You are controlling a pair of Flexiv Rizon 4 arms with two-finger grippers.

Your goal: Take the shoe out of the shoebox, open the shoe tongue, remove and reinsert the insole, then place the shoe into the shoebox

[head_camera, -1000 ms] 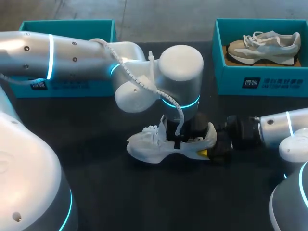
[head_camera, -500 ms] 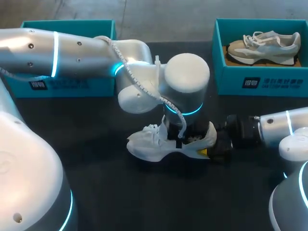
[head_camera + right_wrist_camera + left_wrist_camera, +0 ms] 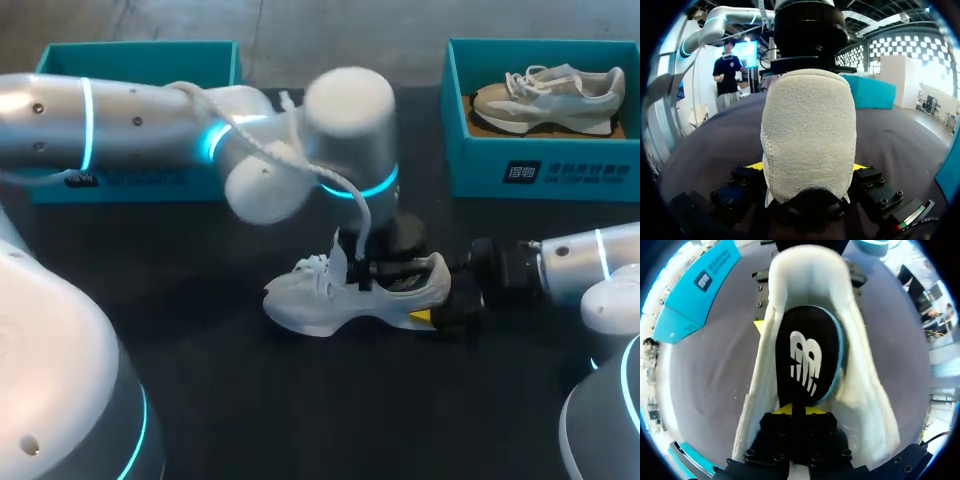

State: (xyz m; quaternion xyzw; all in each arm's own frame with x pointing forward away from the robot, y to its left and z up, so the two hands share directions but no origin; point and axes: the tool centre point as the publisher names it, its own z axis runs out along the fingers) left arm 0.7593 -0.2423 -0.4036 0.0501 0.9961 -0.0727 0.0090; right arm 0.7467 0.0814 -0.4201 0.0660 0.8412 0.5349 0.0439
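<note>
A white shoe [image 3: 318, 300] lies on its sole in the middle of the dark table, toe to the left. My left gripper [image 3: 375, 268] reaches down into its opening. In the left wrist view the left gripper [image 3: 795, 410] is shut on the near edge of the black insole [image 3: 807, 355], which has a white logo and a teal rim and is lifted inside the shoe [image 3: 860, 390]. My right gripper [image 3: 440, 305] is shut on the heel. In the right wrist view the heel [image 3: 807, 130] fills the space between the right gripper's [image 3: 807, 167] yellow fingertips [image 3: 756, 165].
An open teal shoebox [image 3: 140, 52] stands at the back left, partly behind my left arm. A second teal shoebox [image 3: 540, 170] at the back right holds a beige shoe [image 3: 545, 98]. Bare dark table lies in front of the shoe.
My left arm's wrist has swung up and to the left, and its fingers have closed on the insole. The shoe and the right arm have stayed put.
</note>
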